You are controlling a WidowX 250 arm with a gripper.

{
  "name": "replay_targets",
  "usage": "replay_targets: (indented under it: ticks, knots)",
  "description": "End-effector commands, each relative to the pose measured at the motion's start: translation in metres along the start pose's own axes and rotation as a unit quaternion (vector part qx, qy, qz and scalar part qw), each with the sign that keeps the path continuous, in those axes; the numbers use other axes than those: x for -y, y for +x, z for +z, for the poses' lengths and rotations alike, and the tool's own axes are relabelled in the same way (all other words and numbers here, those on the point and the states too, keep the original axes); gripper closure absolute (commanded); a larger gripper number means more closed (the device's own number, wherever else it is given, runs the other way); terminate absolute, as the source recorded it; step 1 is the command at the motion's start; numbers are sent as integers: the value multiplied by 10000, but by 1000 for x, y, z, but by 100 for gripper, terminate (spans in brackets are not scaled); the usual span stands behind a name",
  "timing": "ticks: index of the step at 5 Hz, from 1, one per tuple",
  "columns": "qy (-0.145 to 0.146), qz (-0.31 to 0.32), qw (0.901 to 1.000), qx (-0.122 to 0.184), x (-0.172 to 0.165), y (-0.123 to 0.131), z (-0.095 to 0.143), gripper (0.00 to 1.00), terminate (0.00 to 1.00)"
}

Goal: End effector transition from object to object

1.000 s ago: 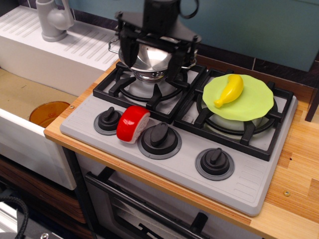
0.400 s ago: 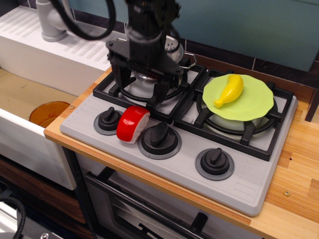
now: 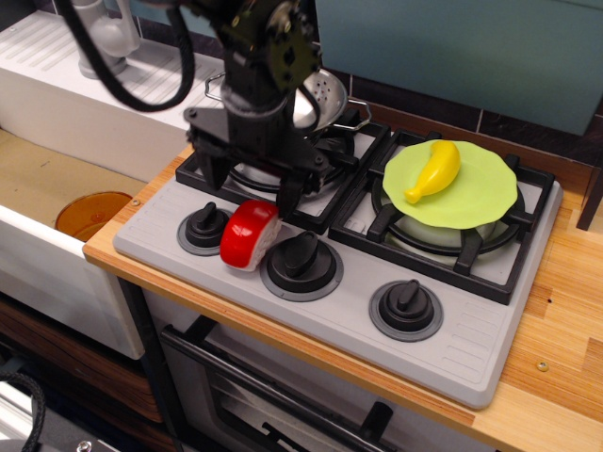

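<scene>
Black metal claw-fingered pincer (image 3: 247, 184), fingers spread and empty, poised just above and behind the red-and-white cylindrical toy roll (image 3: 250, 233) on the grey toy stove (image 3: 471, 348). The silver metal pot (image 3: 316, 94) sits on the rear-left burner behind the arm. Judged mid-approach: the downward, open fingers suit closing on the roll.

Grey toy stove (image 3: 452, 348) on wooden counter (image 3: 556, 377): yellow banana (image 3: 434, 169) lies on green plate (image 3: 471, 202) over the stove's right burner; metal pot (image 3: 316, 99) sits on its left rear burner. Red-and-white cylinder (image 3: 250, 233) rests on the stove's front panel between two of three black knobs (image 3: 406, 303). Left of the stove, white sink (image 3: 66, 141) holds an orange dish (image 3: 89, 212), grey faucet (image 3: 99, 42) behind.
</scene>
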State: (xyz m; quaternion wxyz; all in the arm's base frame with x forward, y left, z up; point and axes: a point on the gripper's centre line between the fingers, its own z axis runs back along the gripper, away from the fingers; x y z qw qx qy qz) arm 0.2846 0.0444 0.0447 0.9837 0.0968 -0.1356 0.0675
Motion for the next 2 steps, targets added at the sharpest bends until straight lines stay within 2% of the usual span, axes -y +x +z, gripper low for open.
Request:
replay_targets:
  ticks: [1,2]
  knots:
    - [-36,279,9995,109,12,-9,-14,0,0]
    - [-23,417,9991,118,19,-13,-26,0,100]
